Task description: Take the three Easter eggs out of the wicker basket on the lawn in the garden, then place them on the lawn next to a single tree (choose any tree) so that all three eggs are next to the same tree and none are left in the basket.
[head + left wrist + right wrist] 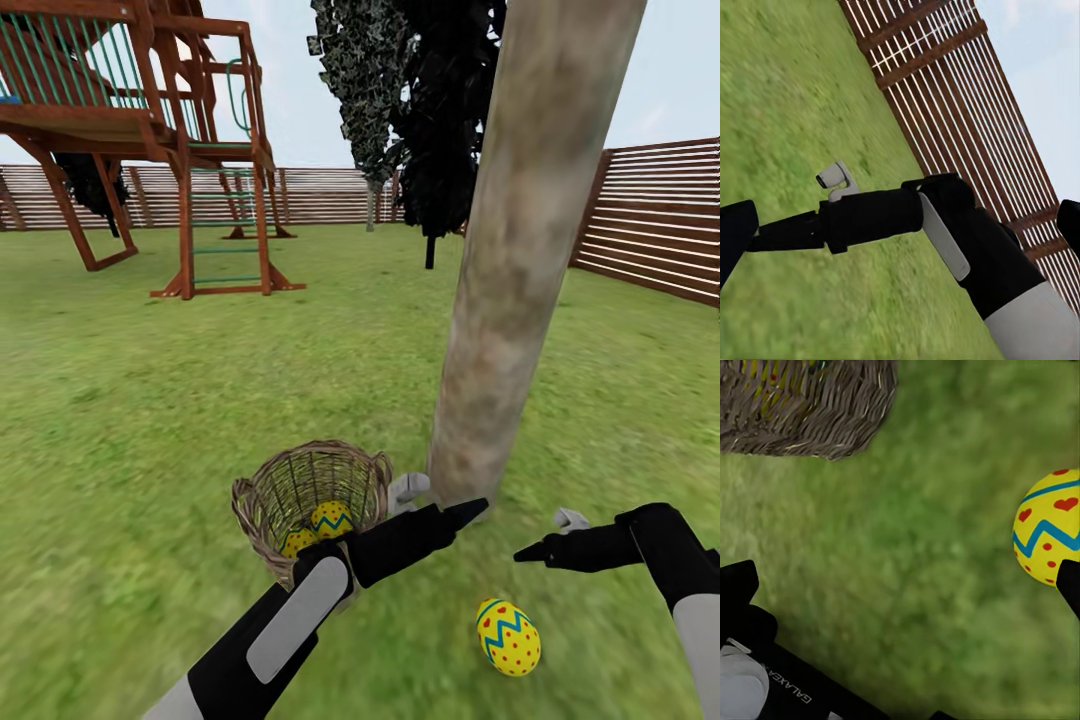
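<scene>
The wicker basket (pixel 262 497) stands on the lawn (pixel 130 400) just left of the tree (pixel 520 270) trunk's foot. Two Easter eggs (pixel 331 518) lie inside it. A third yellow egg (pixel 508 637) (pixel 1048 526) rests on the grass in front of the trunk. My left gripper (pixel 466 513) reaches past the basket toward the trunk base, open and empty; both of its fingers (pixel 733 240) show at the side edges of the left wrist view. My right gripper (pixel 530 551) hovers above and just right of the lone egg, open, with a fingertip (pixel 1071 585) beside that egg. The basket (pixel 810 412) is also in the right wrist view.
A wooden play set (pixel 180 150) stands at the back left. The brown slat fence (pixel 650 220) (pixel 967 97) runs along the back and the right. Dark narrow trees (pixel 430 110) rise behind the trunk. My right arm (pixel 967 247) crosses the left wrist view.
</scene>
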You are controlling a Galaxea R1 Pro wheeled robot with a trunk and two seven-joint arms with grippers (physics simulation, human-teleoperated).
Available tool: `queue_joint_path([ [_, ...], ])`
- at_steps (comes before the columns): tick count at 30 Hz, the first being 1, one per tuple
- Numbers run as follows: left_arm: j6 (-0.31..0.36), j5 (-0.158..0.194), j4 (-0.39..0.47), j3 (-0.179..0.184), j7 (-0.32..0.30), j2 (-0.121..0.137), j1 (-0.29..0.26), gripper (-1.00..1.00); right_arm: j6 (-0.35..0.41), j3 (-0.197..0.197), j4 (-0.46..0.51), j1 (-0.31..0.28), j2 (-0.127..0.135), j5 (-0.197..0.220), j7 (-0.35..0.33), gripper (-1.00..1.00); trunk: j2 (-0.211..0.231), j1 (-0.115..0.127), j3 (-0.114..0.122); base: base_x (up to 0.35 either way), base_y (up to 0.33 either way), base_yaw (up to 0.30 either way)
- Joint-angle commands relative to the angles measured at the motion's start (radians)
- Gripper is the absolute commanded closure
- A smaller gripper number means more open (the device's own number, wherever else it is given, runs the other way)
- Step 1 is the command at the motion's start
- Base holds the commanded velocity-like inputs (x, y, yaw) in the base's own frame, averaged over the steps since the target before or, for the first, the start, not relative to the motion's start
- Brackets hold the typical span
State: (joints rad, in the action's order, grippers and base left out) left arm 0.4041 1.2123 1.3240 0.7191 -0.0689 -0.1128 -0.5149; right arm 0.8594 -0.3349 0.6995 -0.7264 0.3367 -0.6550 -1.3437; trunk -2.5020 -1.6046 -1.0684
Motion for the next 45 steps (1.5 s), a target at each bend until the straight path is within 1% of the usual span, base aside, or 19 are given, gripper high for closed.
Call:
queue_joint_path([
  [1, 0.004, 0.006, 0.0, -0.001, -0.001, 0.0, -0.001, -1.0, 0.007, -0.004, 0.0, -0.001, -0.001, -0.011, -0.01, -1.0, 0.0, 0.001, 0.003, 0.0, 0.0, 0.0],
  [2, 0.004, 0.006, 0.0, -0.001, -0.001, 0.001, -0.001, -1.0, 0.007, -0.004, -0.001, -0.001, -0.001, -0.011, -0.01, -1.0, 0.0, 0.001, 0.007, 0.0, 0.0, 0.0],
  [5, 0.004, 0.006, 0.0, 0.0, -0.002, 0.0, -0.001, -1.0, 0.007, -0.004, -0.001, -0.001, -0.001, -0.011, -0.009, -1.0, 0.0, 0.001, 0.007, 0.0, 0.0, 0.0],
  [13, 0.01, 0.007, 0.001, -0.002, 0.004, -0.004, -0.001, -1.0, 0.007, -0.004, -0.001, -0.001, 0.0, -0.011, -0.01, -1.0, 0.002, 0.005, 0.038, 0.0, 0.0, 0.0],
  [17, 0.025, 0.012, 0.007, -0.005, 0.006, -0.005, -0.001, -1.0, 0.007, -0.004, -0.002, -0.001, -0.001, -0.011, -0.011, -1.0, 0.03, 0.02, 0.05, 0.0, 0.0, 0.0],
  [18, 0.063, 0.042, 0.011, -0.006, 0.006, -0.008, -0.007, -1.0, 0.007, -0.003, -0.004, -0.001, -0.001, -0.011, -0.011, -1.0, 0.037, 0.024, 0.053, 0.0, 0.0, 0.0],
  [20, 0.13, 0.084, 0.011, -0.006, 0.007, -0.009, -0.013, -1.0, 0.001, -0.002, -0.005, -0.001, -0.005, -0.012, -0.01, -1.0, 0.051, 0.032, 0.06, 0.0, 0.0, 0.0],
  [21, 0.179, 0.113, 0.011, -0.006, 0.007, -0.009, -0.018, -1.0, -0.008, -0.002, -0.005, -0.001, -0.009, -0.014, -0.01, -1.0, 0.058, 0.035, 0.063, 0.0, 0.0, 0.0],
  [22, 0.213, 0.13, 0.009, -0.008, 0.007, -0.009, -0.02, -1.0, -0.017, -0.003, -0.005, -0.001, -0.013, -0.014, -0.009, -1.0, 0.065, 0.039, 0.066, 0.0, 0.0, 0.0],
  [24, 0.241, 0.143, 0.006, -0.017, 0.007, -0.004, -0.022, -1.0, -0.025, -0.003, -0.006, -0.001, -0.016, -0.015, -0.009, -1.0, 0.079, 0.047, 0.072, 0.0, 0.0, 0.0],
  [26, 0.249, 0.147, 0.005, -0.028, 0.008, -0.003, -0.022, -1.0, -0.027, -0.003, -0.006, -0.001, -0.017, -0.014, -0.009, -1.0, 0.093, 0.055, 0.079, 0.0, 0.0, 0.0],
  [30, 0.252, 0.151, 0.002, -0.033, 0.003, -0.001, -0.022, -1.0, -0.028, -0.003, -0.006, -0.001, -0.018, -0.014, -0.009, -1.0, 0.121, 0.07, 0.091, -0.024, 0.023, 0.0],
  [39, 0.252, 0.151, 0.001, -0.038, 0.0, 0.004, -0.022, -1.0, -0.028, -0.001, -0.03, -0.001, -0.018, -0.015, -0.009, -1.0, 0.184, 0.104, 0.119, -0.185, 0.223, 0.0],
  [43, 0.252, 0.151, 0.0, -0.064, 0.0, 0.005, -0.022, -1.0, -0.028, -0.001, -0.032, -0.001, -0.018, -0.015, -0.009, -1.0, 0.212, 0.12, 0.132, -0.185, 0.25, 0.0],
  [45, 0.252, 0.15, 0.0, -0.07, 0.0, 0.006, -0.022, -1.0, -0.028, -0.001, -0.032, -0.001, -0.018, -0.015, -0.009, -1.0, 0.226, 0.127, 0.138, -0.185, 0.25, 0.0],
])
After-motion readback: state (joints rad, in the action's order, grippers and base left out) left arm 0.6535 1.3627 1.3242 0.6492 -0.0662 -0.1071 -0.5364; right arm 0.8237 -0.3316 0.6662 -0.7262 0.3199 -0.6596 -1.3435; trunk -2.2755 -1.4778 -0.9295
